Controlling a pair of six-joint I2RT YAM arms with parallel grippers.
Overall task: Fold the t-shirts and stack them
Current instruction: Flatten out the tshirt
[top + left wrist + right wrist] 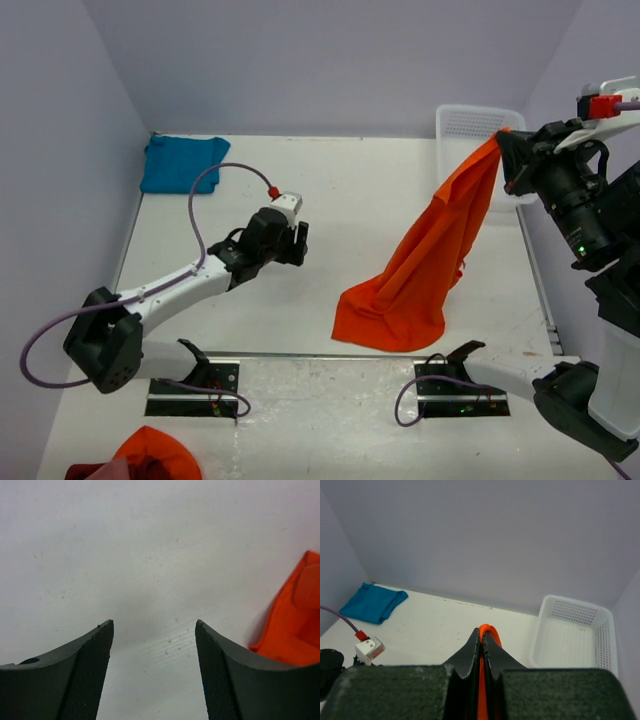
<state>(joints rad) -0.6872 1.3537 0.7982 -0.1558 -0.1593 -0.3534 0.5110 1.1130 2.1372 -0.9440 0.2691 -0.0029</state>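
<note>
**A:** Where's the orange t-shirt [420, 270]?

**B:** It hangs from the right gripper [481, 632], whose jaws are pinched tight on its top edge. The cloth drapes down to that gripper's left, and its lower end lies bunched on the surface [330, 180].

**A:** And the left gripper [155, 625]?

**B:** Its jaws are parted with nothing between them, low over bare surface. The orange cloth lies off to its right, not touching.

**A:** The teal t-shirt [183, 162]?

**B:** It lies in a flat bundle in the far corner, well beyond the left gripper. A white basket [480, 120] sits just past the right gripper.
</note>
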